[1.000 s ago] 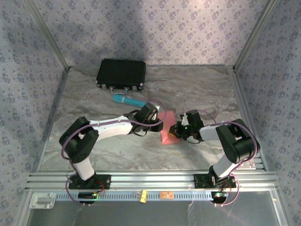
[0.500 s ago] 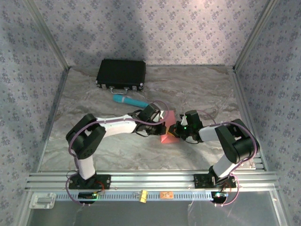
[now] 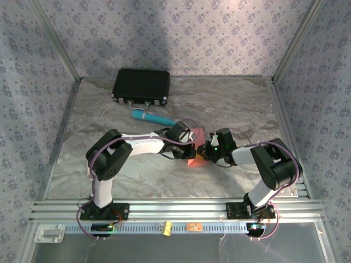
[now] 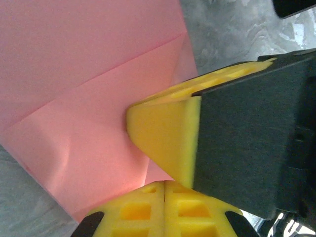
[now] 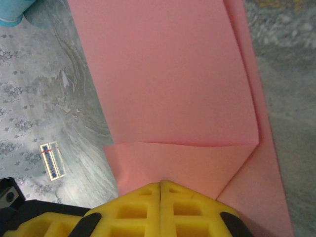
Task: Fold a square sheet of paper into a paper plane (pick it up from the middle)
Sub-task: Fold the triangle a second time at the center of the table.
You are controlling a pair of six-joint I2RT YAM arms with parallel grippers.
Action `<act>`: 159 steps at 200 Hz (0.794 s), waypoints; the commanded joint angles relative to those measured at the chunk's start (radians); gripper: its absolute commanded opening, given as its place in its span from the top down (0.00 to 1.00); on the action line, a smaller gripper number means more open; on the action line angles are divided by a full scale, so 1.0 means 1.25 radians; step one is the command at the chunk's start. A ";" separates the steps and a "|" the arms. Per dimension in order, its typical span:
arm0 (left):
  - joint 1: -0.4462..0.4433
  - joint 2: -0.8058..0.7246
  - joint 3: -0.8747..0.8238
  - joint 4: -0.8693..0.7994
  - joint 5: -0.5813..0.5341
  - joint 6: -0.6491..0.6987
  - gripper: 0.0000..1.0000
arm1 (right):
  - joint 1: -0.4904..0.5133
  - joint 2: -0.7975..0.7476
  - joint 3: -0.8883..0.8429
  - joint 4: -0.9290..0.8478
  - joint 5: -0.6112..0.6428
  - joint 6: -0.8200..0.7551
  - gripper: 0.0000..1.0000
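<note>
The square sheet of paper is a salmon-pink creased shape, bent up off the table between my two grippers at mid-table. My left gripper meets it from the left. Its jaws are closed together at the sheet's edge. My right gripper comes from the right, jaws shut at the apex of a folded-over flap of the sheet. Its yellow fingers touch the paper just ahead of my left jaws. No finished paper plane is visible.
A teal cylinder lies behind the left forearm, close to the paper; its end shows in the right wrist view. A black case stands at the back left. Patterned walls enclose the table on three sides.
My left gripper has closed and its arm has swung rightward, elbow nearer the middle. The paper has stayed in about the same place. The right gripper has stayed put and shut.
</note>
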 commanded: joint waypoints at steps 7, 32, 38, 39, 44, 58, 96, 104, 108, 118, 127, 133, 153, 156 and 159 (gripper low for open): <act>-0.005 0.028 0.018 -0.020 0.020 0.010 1.00 | 0.005 0.033 -0.016 -0.065 0.057 0.003 0.99; -0.006 0.032 0.004 -0.015 0.026 0.008 1.00 | 0.006 0.035 -0.015 -0.067 0.056 0.002 0.99; -0.006 0.032 0.000 -0.012 0.027 0.007 1.00 | 0.006 0.035 -0.016 -0.068 0.057 0.002 0.99; -0.006 0.032 0.000 -0.012 0.027 0.006 1.00 | 0.006 0.035 -0.016 -0.068 0.057 0.001 0.99; -0.006 0.031 -0.003 -0.012 0.027 0.007 1.00 | 0.005 0.034 -0.014 -0.069 0.058 0.001 0.99; -0.006 0.027 -0.015 -0.009 0.027 0.004 1.00 | 0.003 0.035 -0.014 -0.072 0.058 -0.001 0.99; -0.008 0.016 -0.040 0.002 0.032 -0.001 1.00 | 0.003 0.037 -0.013 -0.078 0.061 -0.005 0.99; -0.008 0.014 -0.044 0.004 0.032 0.000 1.00 | 0.002 0.039 -0.014 -0.077 0.061 -0.006 0.99; -0.008 0.012 -0.045 0.004 0.032 -0.001 1.00 | 0.001 0.039 -0.013 -0.078 0.061 -0.006 0.99; -0.008 0.010 -0.051 0.006 0.032 -0.001 1.00 | 0.001 0.040 -0.014 -0.078 0.061 -0.006 0.99; -0.009 0.008 -0.055 0.005 0.032 0.000 1.00 | 0.000 0.042 -0.014 -0.078 0.061 -0.006 0.99; -0.009 0.006 -0.057 0.001 0.032 0.001 1.00 | 0.000 0.042 -0.014 -0.078 0.061 -0.006 0.99; -0.013 -0.008 -0.073 -0.001 0.026 0.004 1.00 | -0.001 0.043 -0.017 -0.077 0.061 -0.007 0.99; -0.013 -0.010 -0.075 0.000 0.026 0.003 0.99 | -0.002 0.042 -0.017 -0.078 0.061 -0.007 0.99; -0.013 -0.013 -0.078 0.000 0.026 0.003 0.99 | -0.002 0.042 -0.018 -0.078 0.061 -0.007 0.99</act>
